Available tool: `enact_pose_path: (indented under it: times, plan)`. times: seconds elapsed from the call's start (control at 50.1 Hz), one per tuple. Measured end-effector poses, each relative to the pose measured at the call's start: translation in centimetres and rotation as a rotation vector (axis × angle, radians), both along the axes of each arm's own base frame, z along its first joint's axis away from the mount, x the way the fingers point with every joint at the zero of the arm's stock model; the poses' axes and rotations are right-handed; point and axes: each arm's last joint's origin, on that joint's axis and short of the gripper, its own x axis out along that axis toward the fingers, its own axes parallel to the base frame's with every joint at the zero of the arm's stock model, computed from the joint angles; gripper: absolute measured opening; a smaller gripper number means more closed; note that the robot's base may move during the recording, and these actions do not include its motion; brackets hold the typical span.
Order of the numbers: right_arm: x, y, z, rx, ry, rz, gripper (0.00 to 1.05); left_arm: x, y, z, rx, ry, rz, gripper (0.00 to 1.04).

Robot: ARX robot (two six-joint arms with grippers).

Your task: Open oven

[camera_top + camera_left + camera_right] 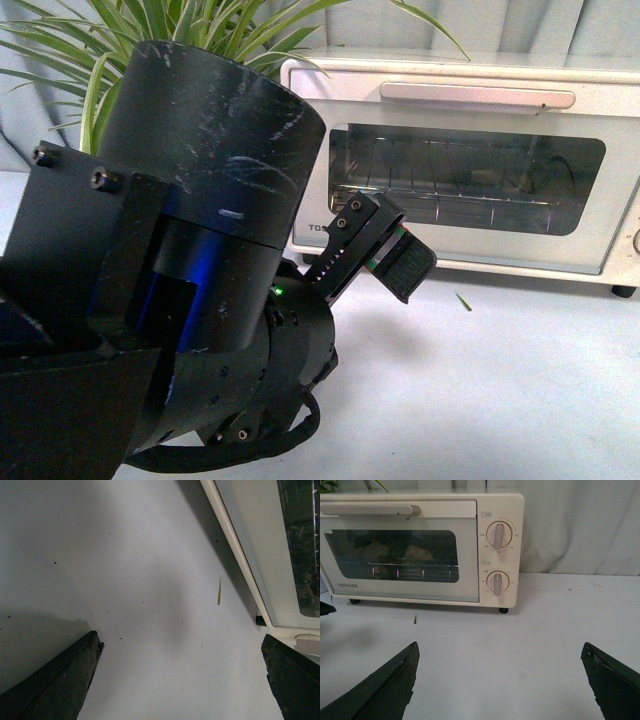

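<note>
Since the oven (470, 160) stands shut at the back of the desk (520, 390), its bar handle (477, 96) is the part to be reached. The bar is laid level along the door's top edge. The left pincer (181, 640), spread wide and empty, is placed low before the door's bottom left corner, so the handle lies above it and to the right. The right pincer (500, 647), likewise spread and empty, is held farther back. The left is judged nearer.

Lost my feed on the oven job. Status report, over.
Left tool open, empty, low by oven front. Right tool open, empty, facing oven. Door shut, handle untouched. Only a leaf sliver on table.
</note>
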Motion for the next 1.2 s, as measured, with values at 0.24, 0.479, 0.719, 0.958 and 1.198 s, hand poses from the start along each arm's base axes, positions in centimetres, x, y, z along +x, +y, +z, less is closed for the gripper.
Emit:
enact_pose_path:
  times: [0.24,0.479,0.719,0.958,1.198]
  plan:
    - [0.1,0.1,-0.2,0.060,0.059,0.045,0.95,0.4,-0.7,-0.1,0.002,0.005,0.000,0.98]
    - [2.4,0.6,4.0,0.183,0.064,0.092,0.95,0.6,-0.6,-0.2,-0.005,0.007,0.008,0.98]
    - [9.7,2.7,10.3,0.153,0.078,0.084,0.95,0.7,-0.3,-0.3,-0.016,0.010,0.013,0.98]
    - [16.4,5.0,12.2,0.167,0.183,0.028,0.95,0.9,0.6,-0.3,-0.047,0.019,0.053,0.98]
    - [19.7,6.5,12.5,0.198,0.255,0.010,0.95,1.3,1.5,-0.3,-0.070,0.024,0.101,0.98]
